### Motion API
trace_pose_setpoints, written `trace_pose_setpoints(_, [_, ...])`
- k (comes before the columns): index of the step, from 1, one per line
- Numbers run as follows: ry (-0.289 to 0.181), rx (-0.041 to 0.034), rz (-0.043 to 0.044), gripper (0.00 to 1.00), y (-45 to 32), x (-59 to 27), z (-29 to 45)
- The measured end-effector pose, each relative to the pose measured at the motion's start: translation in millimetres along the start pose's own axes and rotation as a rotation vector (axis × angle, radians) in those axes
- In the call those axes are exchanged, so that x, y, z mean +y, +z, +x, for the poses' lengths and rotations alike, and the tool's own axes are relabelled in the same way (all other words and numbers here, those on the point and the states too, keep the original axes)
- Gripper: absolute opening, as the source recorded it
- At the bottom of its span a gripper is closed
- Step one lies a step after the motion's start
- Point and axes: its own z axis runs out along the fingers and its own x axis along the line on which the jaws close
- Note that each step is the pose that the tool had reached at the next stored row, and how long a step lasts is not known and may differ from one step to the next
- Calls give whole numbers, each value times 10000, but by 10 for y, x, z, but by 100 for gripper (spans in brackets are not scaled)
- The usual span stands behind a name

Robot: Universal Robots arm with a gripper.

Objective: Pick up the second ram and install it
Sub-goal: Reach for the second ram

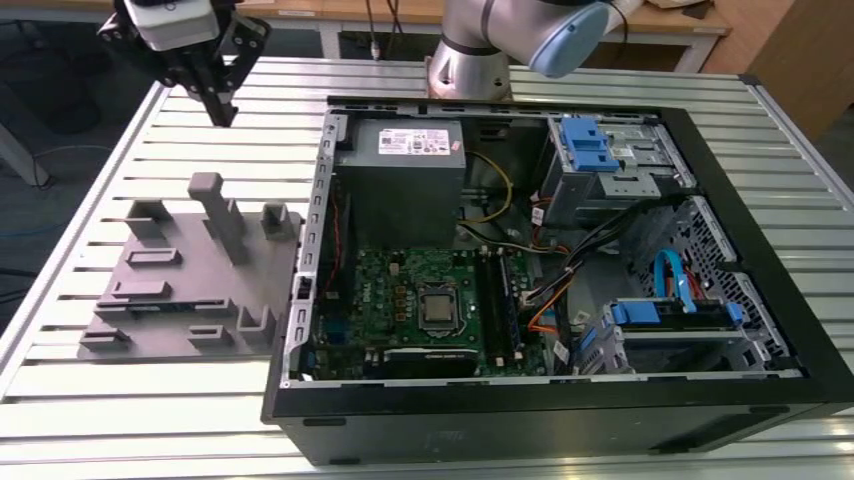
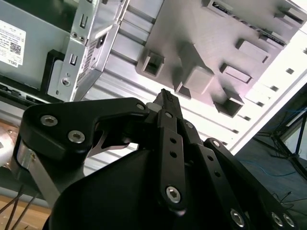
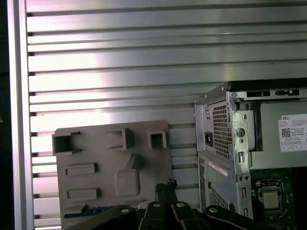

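- The pincer (image 1: 224, 112) is hanging high over the far side of the slatted table (image 1: 80, 200), at the exterior view's left of the open computer case (image 1: 534, 415). It is clenched, its fingers (image 2: 169, 143) meeting tip to tip with nothing between them.
- The second ram (image 3: 82, 212) is resting in the grey holder tray (image 1: 147, 345), which is sitting on the table just beside the case.
- From the pincer, the stick is lying on the side away from the case, past the tray's tall post (image 3: 127, 177). It is also lying toward the tray's end that is nearer the exterior camera. The two are well apart, with the pincer high above the tray and the stick low in it.
- The stick's long axis is running across the tray, roughly square to the case's near side wall.
- In the first wrist view the ram is showing as a slim, long, dark-blue strip seen edge-on. Its chips and any label are too hidden to make out, and the pincer's own body is covering the tray just beyond it.
- By the look of it, the pick-up is not yet under way. Nothing is being held, and the pincer is touching neither the tray nor the motherboard (image 1: 387, 290) inside the case.
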Motion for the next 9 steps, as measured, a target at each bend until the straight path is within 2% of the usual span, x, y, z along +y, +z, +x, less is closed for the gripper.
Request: trace_pose_setpoints(9, [0,-2,-2,7,92,-23,238])
